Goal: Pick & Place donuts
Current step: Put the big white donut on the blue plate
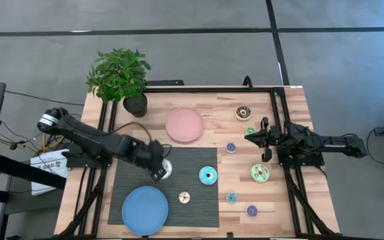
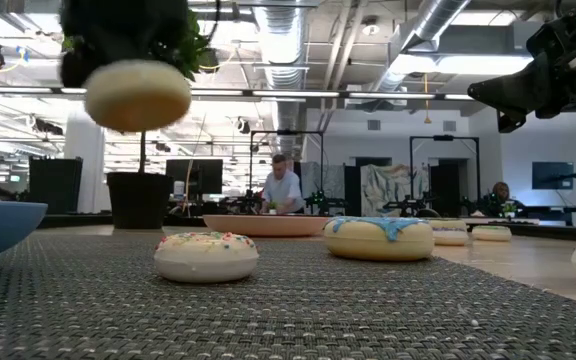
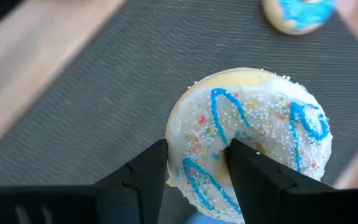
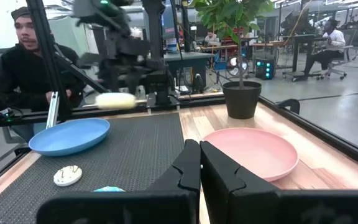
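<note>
- your left gripper (image 3: 194, 171) has a white-iced donut (image 3: 253, 140) pinched through its ring: one finger on the outer rim, the other down in the hole, jaws partly apart on the ring's wall.
- that donut is off the mat; the low view shows it (image 2: 137, 95) hanging in the air, lying roughly flat with its hole axis near vertical, icing side up toward the wrist camera.
- blue squiggles and coloured sprinkles cover its icing.
- from above, the left gripper (image 1: 159, 168) sits over the dark mat (image 1: 199, 203), just above the blue plate (image 1: 145, 210) and below the pink plate (image 1: 185, 125).
- a teal-iced donut (image 1: 208, 175) and a small cream donut (image 1: 184, 197) lie flat on the mat, apart from each other.
- more donuts lie flat on the bare wooden table (image 1: 299, 193) to the right: a brown one (image 1: 243, 112), a pale green one (image 1: 259, 173), and small blue ones (image 1: 231, 147).
- your right gripper (image 4: 199, 163) has its fingers pressed together, nothing in them; it waits at the table's right side (image 1: 249, 139).
- a potted plant (image 1: 121, 79) stands at the far left corner.
</note>
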You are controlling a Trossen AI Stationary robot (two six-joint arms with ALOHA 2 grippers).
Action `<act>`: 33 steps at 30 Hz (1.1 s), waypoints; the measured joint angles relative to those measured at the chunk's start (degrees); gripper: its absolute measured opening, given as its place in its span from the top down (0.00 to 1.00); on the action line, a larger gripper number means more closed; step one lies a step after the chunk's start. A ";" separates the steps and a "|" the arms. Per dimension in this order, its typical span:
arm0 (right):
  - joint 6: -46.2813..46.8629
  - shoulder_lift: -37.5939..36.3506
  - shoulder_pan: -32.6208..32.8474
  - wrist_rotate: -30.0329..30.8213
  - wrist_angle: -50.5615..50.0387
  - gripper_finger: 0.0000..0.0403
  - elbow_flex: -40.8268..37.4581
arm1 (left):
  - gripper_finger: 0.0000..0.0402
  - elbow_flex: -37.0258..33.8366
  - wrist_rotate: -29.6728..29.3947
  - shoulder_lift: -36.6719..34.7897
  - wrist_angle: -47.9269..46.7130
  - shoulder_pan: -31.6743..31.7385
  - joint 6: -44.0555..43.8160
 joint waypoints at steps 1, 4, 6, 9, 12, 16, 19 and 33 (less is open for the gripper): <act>-0.01 -0.01 0.01 -0.01 0.00 1.00 0.01 | 0.61 0.17 -0.79 0.00 0.00 -1.87 -2.82; -0.01 -0.02 0.01 -0.01 0.02 1.00 -0.01 | 0.61 0.18 -3.19 0.00 0.00 -7.88 -12.47; 0.00 -0.02 0.00 0.00 0.01 1.00 0.00 | 0.61 -0.02 -4.89 0.00 0.02 -11.90 -19.53; -0.01 -0.02 0.00 0.00 0.02 1.00 0.00 | 0.61 -0.21 -7.39 0.05 -0.23 -17.37 -29.31; -0.01 -0.02 -0.01 -0.01 0.00 1.00 0.01 | 0.61 -0.21 -8.40 1.37 -0.11 -21.80 -36.51; -0.01 0.00 0.01 -0.01 0.00 1.00 0.01 | 0.61 -0.21 -5.03 5.79 1.31 -25.95 -42.75; 0.00 -0.01 -0.01 0.00 0.00 1.00 0.01 | 0.61 0.26 -2.39 9.84 2.90 -27.95 -44.93; 0.01 0.00 -0.01 -0.01 0.02 1.00 0.01 | 0.61 3.64 6.57 17.88 2.61 -32.36 -40.36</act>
